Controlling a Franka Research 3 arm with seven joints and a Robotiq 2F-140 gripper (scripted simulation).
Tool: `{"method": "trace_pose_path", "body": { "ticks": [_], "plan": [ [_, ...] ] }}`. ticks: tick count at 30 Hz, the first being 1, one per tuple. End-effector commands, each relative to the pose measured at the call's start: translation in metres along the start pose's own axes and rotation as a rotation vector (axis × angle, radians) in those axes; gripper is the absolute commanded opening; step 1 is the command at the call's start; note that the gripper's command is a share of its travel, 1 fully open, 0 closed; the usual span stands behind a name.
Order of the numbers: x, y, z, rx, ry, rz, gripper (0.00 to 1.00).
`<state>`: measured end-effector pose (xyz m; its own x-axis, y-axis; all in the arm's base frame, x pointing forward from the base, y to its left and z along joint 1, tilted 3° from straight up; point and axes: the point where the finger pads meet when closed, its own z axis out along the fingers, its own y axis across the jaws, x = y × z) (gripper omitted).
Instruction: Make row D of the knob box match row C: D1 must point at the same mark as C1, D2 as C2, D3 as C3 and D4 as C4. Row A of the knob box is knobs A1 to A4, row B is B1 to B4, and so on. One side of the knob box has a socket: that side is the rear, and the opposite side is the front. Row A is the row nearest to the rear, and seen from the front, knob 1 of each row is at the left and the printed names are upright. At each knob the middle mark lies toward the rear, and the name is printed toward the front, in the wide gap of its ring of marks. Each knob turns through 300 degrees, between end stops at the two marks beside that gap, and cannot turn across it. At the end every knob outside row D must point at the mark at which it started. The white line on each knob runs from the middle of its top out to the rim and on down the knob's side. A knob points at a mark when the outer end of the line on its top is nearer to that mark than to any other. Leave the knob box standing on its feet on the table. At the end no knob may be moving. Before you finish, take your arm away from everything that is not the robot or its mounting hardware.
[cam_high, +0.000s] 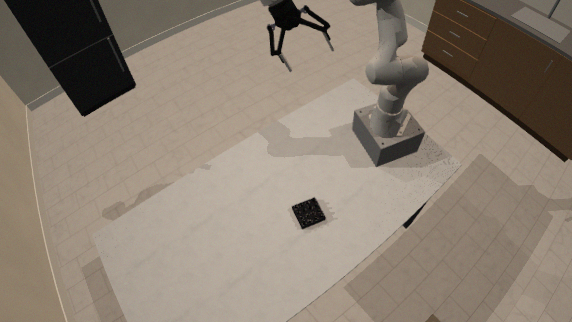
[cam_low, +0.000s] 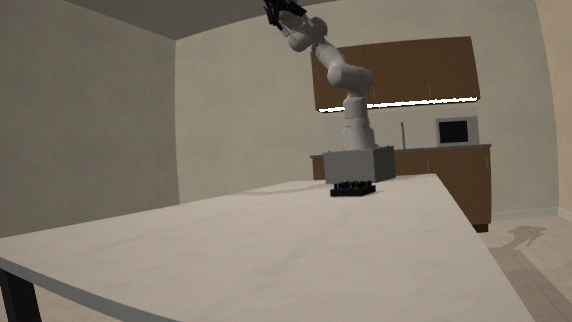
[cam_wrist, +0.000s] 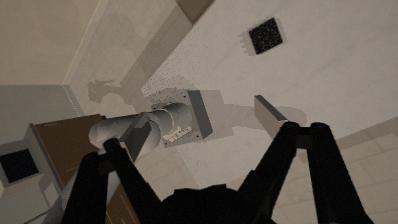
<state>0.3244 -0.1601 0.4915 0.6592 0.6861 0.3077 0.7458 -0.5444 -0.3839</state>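
Observation:
The knob box is a small black square box standing flat on the pale table. Several short dark knobs rise from its top in the exterior view. Its white specks are too small to read: knob lines, marks, names and the socket side cannot be made out. My gripper is wide open and holds nothing. It is high in the air, well away from the knob box, and shows at the top edge in the exterior view.
The arm's grey base block stands on the table, beyond the knob box as seen in the exterior view. A black fridge stands off the table, and brown kitchen cabinets stand behind the arm.

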Motion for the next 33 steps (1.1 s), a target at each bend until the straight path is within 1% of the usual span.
{"method": "trace_pose_path", "body": {
  "ticks": [1,19,21,23,24,27,32,33],
  "plan": [
    [0.000,0.000,0.000,0.000,0.000,0.000,1.00],
    [0.002,0.000,0.001,-0.001,0.000,0.001,1.00],
    [0.013,0.003,0.005,-0.009,-0.002,0.009,1.00],
    [0.037,0.008,0.017,-0.025,-0.005,0.028,1.00],
    [0.046,0.011,0.022,-0.030,-0.006,0.036,1.00],
    [0.067,0.016,0.034,-0.043,-0.008,0.054,1.00],
    [0.102,0.026,0.059,-0.064,-0.010,0.093,1.00],
    [0.102,0.026,0.059,-0.064,-0.010,0.093,1.00]
  ]
}}
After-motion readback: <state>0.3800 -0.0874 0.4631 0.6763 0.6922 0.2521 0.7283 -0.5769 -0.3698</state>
